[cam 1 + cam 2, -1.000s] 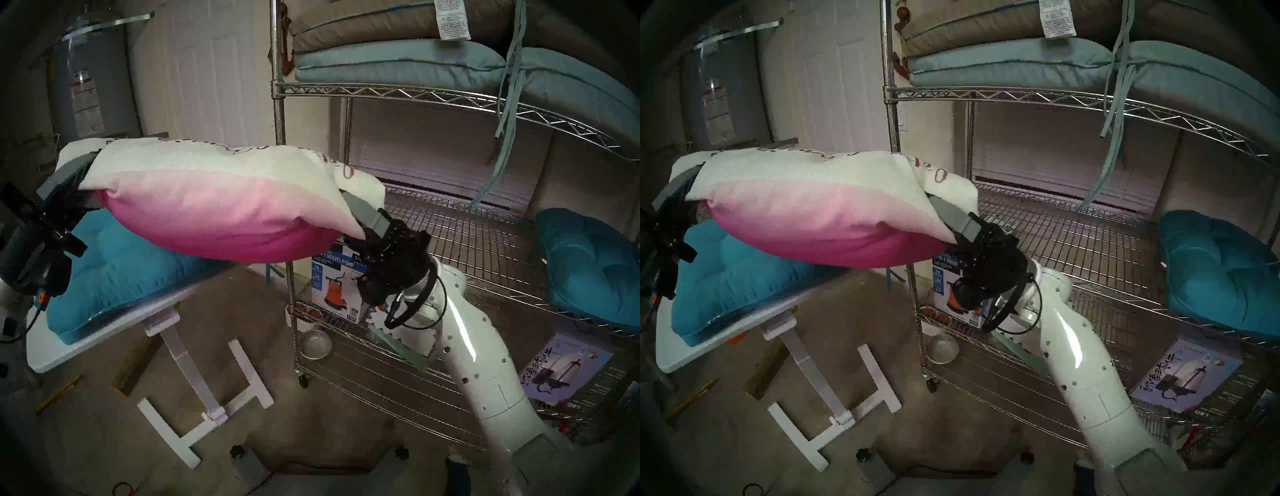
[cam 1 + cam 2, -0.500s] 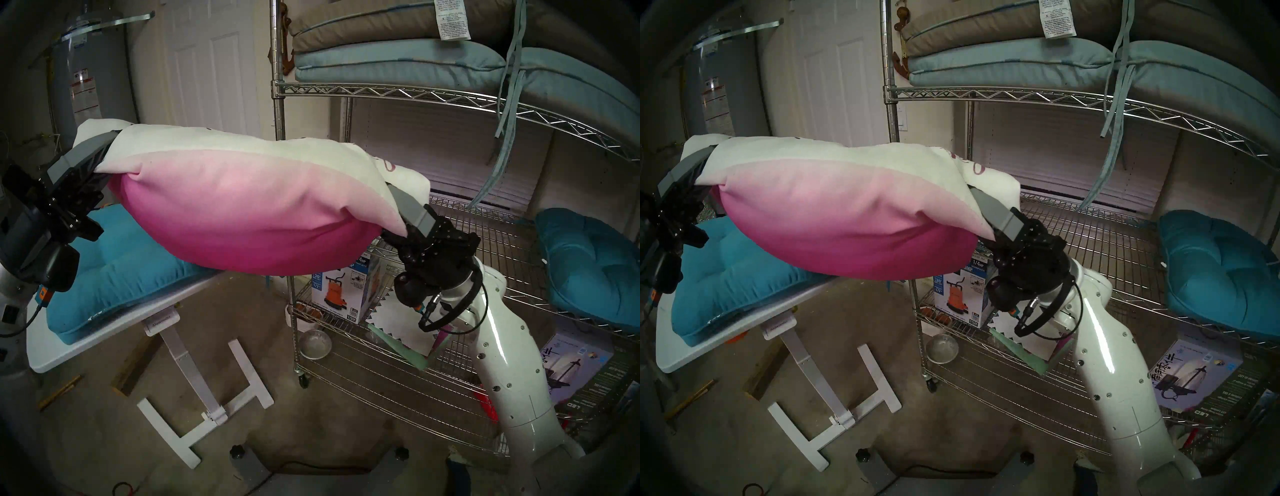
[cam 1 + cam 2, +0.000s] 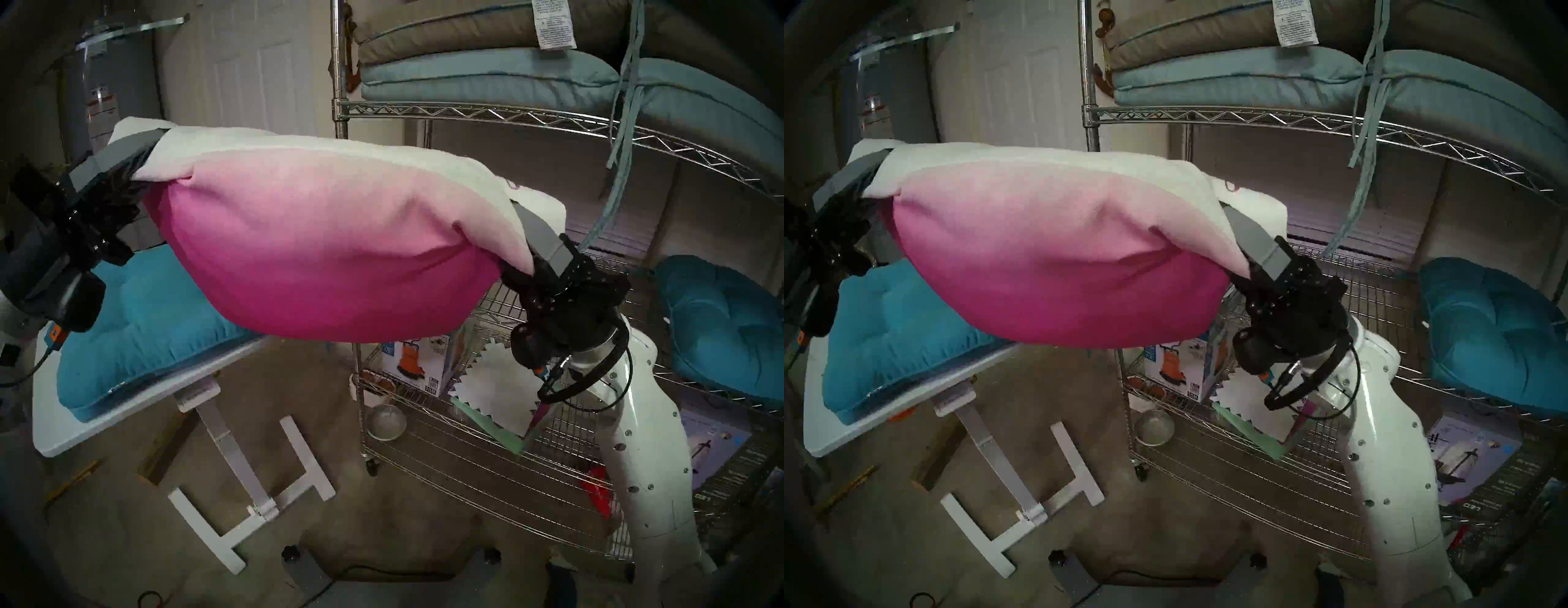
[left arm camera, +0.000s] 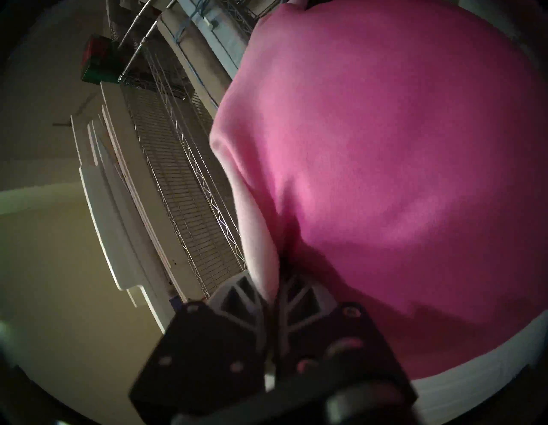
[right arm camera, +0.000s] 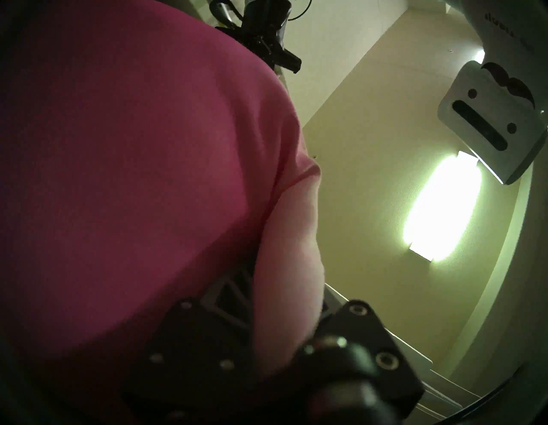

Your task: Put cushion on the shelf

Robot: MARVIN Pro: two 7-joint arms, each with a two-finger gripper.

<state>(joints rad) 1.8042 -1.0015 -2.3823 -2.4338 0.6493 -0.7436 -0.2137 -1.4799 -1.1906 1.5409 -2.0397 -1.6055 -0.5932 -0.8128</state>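
Note:
The plump cushion [image 3: 322, 246] [image 3: 1055, 254] hangs in the air between my two arms, cream face up and hot pink face down, in front of the chrome wire shelf [image 3: 551, 116] [image 3: 1293, 116]. My left gripper [image 3: 140, 167] [image 3: 875, 180] is shut on its left corner. My right gripper [image 3: 524, 237] [image 3: 1240, 242] is shut on its right corner, just over the middle tier's front. In the wrist views pink cloth [image 4: 385, 163] [image 5: 118, 163] fills the frame and a fold sits pinched between the fingers [image 4: 237, 296] [image 5: 225, 293].
A teal tufted cushion [image 3: 148, 331] lies on the small white tilted table [image 3: 76, 437] at left. Another teal cushion [image 3: 721, 327] sits at the middle tier's right end. Flat grey and pale blue pads [image 3: 488, 76] fill the tier above. Boxes and a metal bowl [image 3: 386, 420] occupy lower tiers.
Both arms have carried the cushion up and to the right, from over the white table toward the shelf's middle tier. Both grips stayed shut.

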